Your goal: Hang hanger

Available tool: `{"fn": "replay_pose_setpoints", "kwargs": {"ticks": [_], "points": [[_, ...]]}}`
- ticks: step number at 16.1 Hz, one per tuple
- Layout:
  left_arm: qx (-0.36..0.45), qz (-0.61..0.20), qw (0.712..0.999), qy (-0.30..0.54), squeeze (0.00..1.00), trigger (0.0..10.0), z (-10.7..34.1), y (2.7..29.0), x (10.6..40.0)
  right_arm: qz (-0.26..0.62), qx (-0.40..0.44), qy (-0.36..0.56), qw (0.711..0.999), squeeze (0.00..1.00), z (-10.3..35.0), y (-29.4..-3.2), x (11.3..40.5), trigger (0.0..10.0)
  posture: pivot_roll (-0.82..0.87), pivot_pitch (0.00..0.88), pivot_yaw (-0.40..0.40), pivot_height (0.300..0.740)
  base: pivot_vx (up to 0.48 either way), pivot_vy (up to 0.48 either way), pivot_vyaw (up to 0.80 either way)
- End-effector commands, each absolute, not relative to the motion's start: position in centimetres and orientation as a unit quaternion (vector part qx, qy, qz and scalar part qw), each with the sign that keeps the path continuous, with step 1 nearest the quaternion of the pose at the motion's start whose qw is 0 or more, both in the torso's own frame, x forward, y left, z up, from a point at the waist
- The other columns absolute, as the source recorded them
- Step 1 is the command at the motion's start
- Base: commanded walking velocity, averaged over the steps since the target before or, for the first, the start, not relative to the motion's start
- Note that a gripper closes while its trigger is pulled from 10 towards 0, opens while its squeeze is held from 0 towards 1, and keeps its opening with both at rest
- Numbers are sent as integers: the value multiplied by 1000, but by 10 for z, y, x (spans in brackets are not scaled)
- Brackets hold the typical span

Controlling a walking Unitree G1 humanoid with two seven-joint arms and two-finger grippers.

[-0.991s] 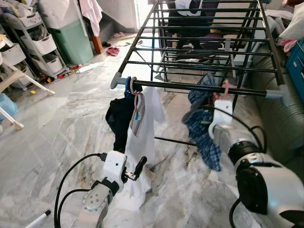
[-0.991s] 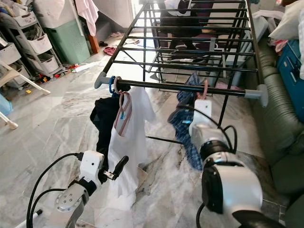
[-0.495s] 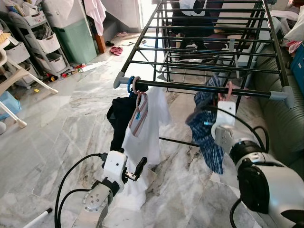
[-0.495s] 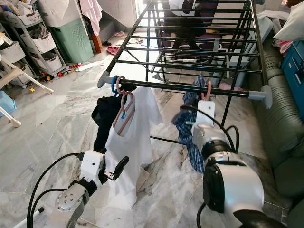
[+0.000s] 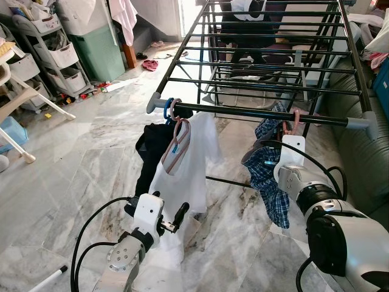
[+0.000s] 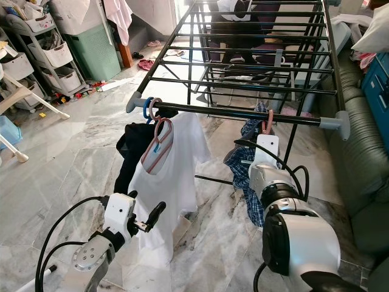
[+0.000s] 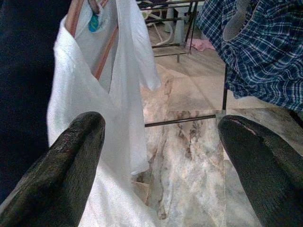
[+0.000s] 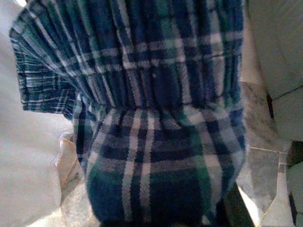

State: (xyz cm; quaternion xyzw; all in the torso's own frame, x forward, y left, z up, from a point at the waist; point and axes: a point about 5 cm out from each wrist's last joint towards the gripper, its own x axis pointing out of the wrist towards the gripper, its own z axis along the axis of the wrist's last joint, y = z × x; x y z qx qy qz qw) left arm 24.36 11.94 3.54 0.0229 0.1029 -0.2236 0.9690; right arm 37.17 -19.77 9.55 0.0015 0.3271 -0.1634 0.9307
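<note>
A black drying rack stands in front of me. On its front bar hangs a pink hanger carrying blue plaid cloth, its hook over the bar. My right arm reaches up just under that hanger, and the wrist and cloth hide its gripper. The plaid cloth lies close before the right wrist camera. At the bar's left end a white shirt hangs on another pink hanger, beside a dark garment. My left gripper stays low and open by the shirt's hem, holding nothing.
White storage drawers and a green bin stand at the back left. A white chair leg is on the left, a dark sofa on the right. A person stands behind the rack. The marble floor lies open on the left.
The head view has shifted slightly. My right wrist sits a little lower under the bar and the plaid cloth hangs more bunched. The left arm has not moved.
</note>
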Motion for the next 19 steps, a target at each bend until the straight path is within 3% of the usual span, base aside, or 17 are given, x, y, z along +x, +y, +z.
{"fn": "replay_pose_setpoints", "kwargs": {"ticks": [1, 2, 3, 19], "points": [[34, -224, 969, 100, 0, 10000, 39, 121, 246, -172, 33, 341, 923, 75, 86, -198, 366, 10000, -104, 3, 69, 740, 0, 0, 0], [34, -224, 969, 100, 0, 10000, 39, 121, 247, -172, 38, 338, 924, 898, 87, -199, 366, 10000, -102, 2, 69, 740, 0, 0, 0], [34, -224, 969, 100, 0, 10000, 39, 121, 247, -170, 45, 335, 926, 1000, 87, -199, 367, 10000, -102, 1, 69, 740, 0, 0, 0], [35, -222, 969, 105, 0, 10000, 34, 123, 245, -157, -50, 273, 948, 1000, 102, -189, 377, 10000, -105, 3, 72, 740, 0, 0, 0]]}}
